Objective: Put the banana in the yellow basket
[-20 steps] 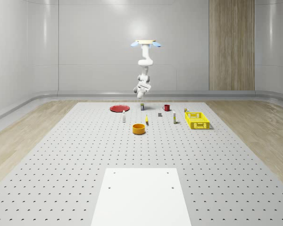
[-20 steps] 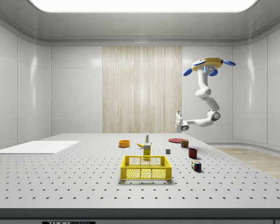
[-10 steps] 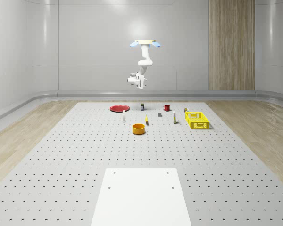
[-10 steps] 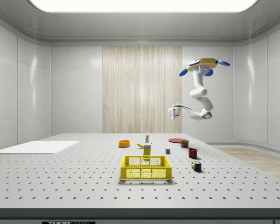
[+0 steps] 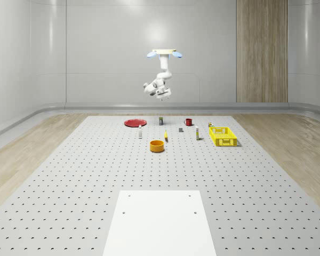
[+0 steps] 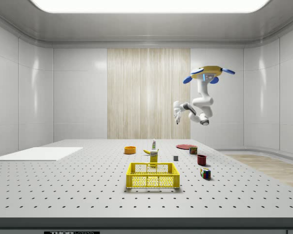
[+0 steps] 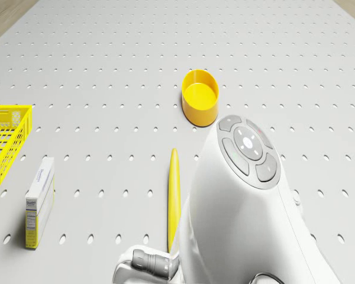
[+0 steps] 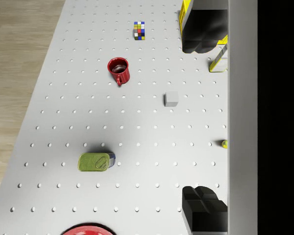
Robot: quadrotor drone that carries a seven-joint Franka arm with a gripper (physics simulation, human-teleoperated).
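Yellow banana [image 7: 173, 198] lies flat on perforated table [image 5: 69, 181], untouched, between orange bowl [image 5: 157, 145] and small carton [image 7: 39, 200]. Yellow basket [image 5: 223, 136] sits apart at whole-scene view's right, no banana in it. Drone [image 6: 208, 74] hovers high over far part of table; I see arm folded, gripper [image 6: 176, 109] well above objects. Wrist view: fingers [image 8: 204, 211] spread apart, nothing between. My read: nothing done. Left: descend, grasp, carry, drop.
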